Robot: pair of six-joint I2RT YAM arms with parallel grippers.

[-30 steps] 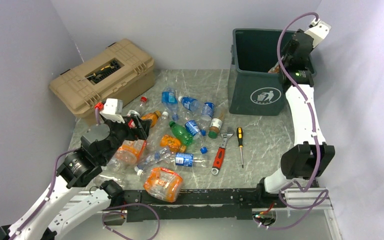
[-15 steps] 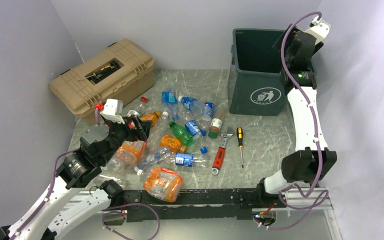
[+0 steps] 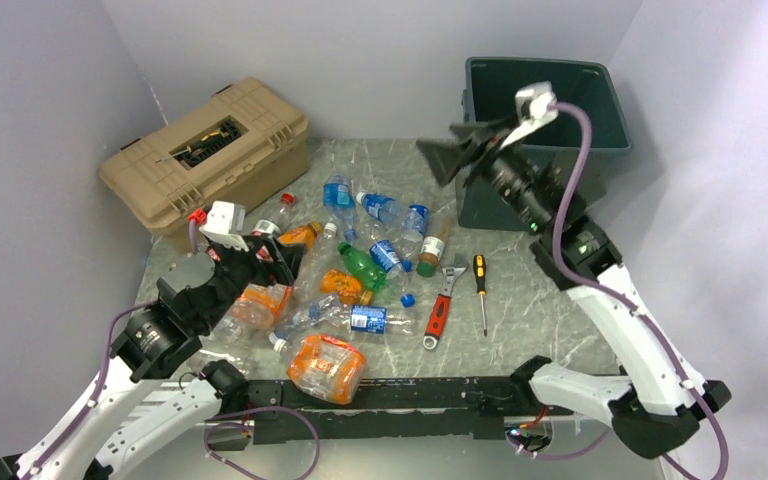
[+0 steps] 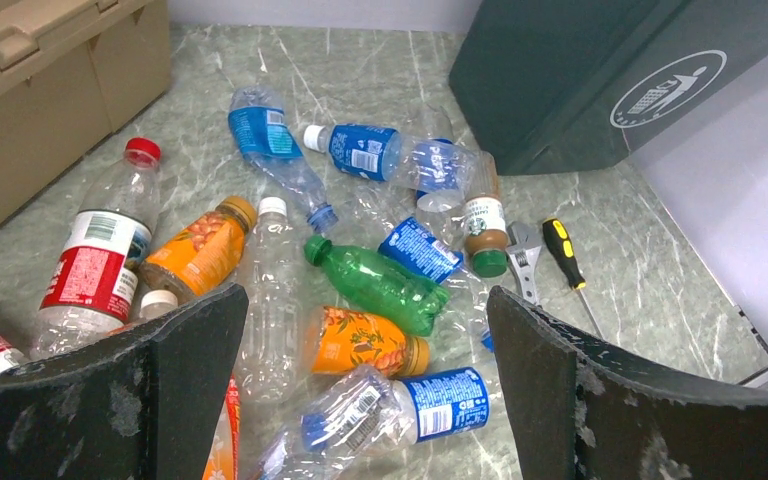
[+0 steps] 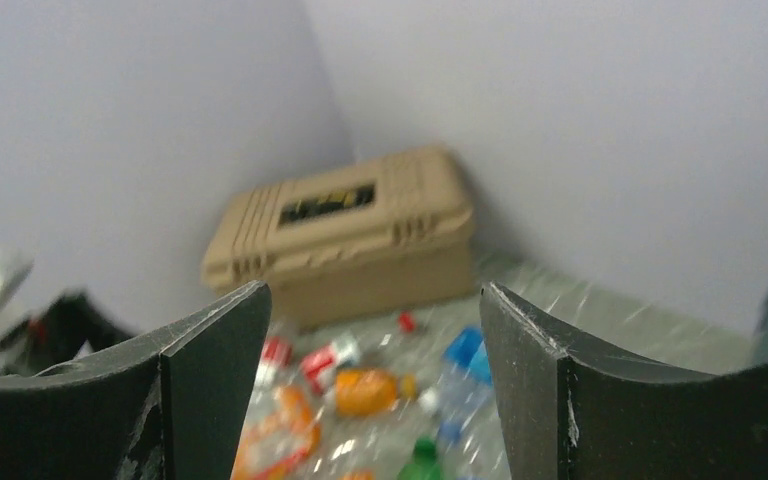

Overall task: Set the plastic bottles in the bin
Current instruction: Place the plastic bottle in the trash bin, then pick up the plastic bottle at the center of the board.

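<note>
Several plastic bottles lie scattered mid-table, among them a green one (image 3: 363,265) (image 4: 380,285), a small orange one (image 3: 343,286) (image 4: 360,340), a clear blue-labelled one (image 3: 368,319) (image 4: 400,405) and a big crushed orange one (image 3: 326,366). The dark green bin (image 3: 600,110) (image 4: 560,70) stands at the back right. My left gripper (image 3: 278,262) (image 4: 365,330) hovers open at the left of the pile, with the orange and blue-labelled bottles showing between its fingers. My right gripper (image 3: 452,150) (image 5: 375,300) hangs open and empty in the air in front of the bin, facing the pile; its view is blurred.
A tan toolbox (image 3: 210,150) (image 5: 350,230) sits at the back left. A red-handled wrench (image 3: 440,310) and a screwdriver (image 3: 481,290) lie right of the bottles, in front of the bin. Grey walls close in the table on three sides.
My right gripper opened at the bin's right rim, then swung left and forward to hang in front of the bin. The left arm has barely moved.
</note>
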